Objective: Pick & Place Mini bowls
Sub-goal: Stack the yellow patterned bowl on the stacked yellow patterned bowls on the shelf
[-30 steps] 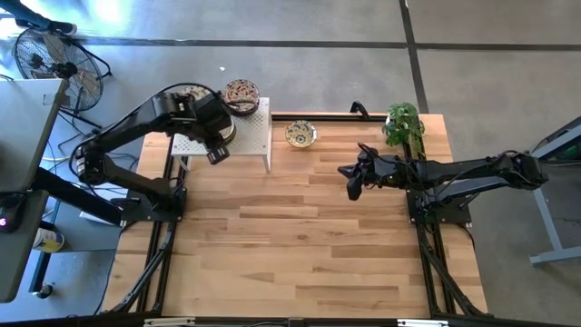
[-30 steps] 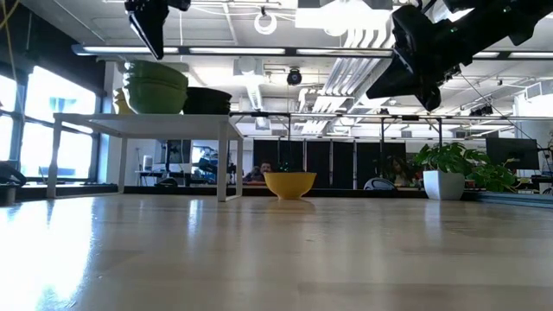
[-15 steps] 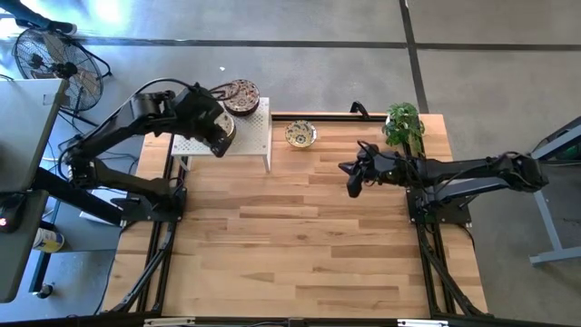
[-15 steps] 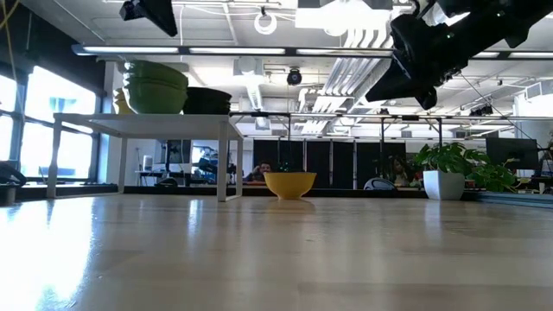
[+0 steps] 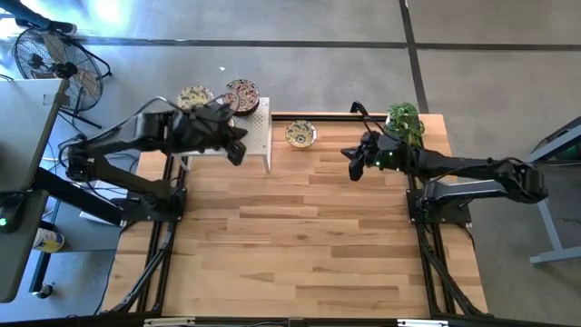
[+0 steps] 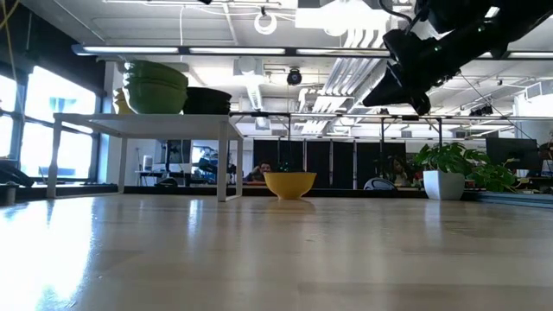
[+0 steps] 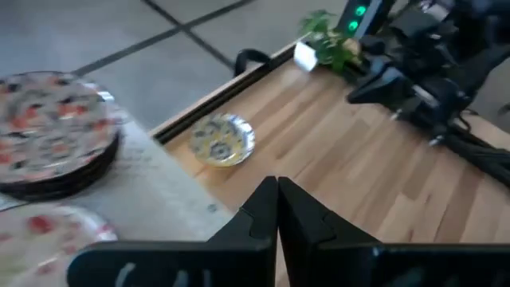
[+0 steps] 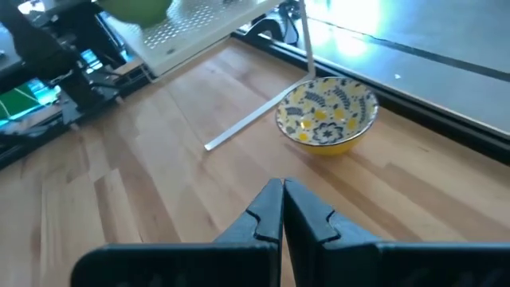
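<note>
1 yellow bowl (image 5: pixel 300 134) sits alone on the table (image 5: pixel 309 245), just beside the rack (image 5: pixel 257 136); 3 stacks of bowls (image 5: pixel 241 95) rest on the rack. The bowl looks rigid, glazed and breakable, probably light and slippery, so pinching its rim seems the best hold. The left gripper (image 5: pixel 236 151) hangs at the rack's front edge, jaws pressed together, holding nothing. The right gripper (image 5: pixel 356 165) hovers near the yellow bowl, jaws likewise closed and empty. The right wrist view shows the bowl's patterned inside; the low view gives only its plain yellow side.
</note>
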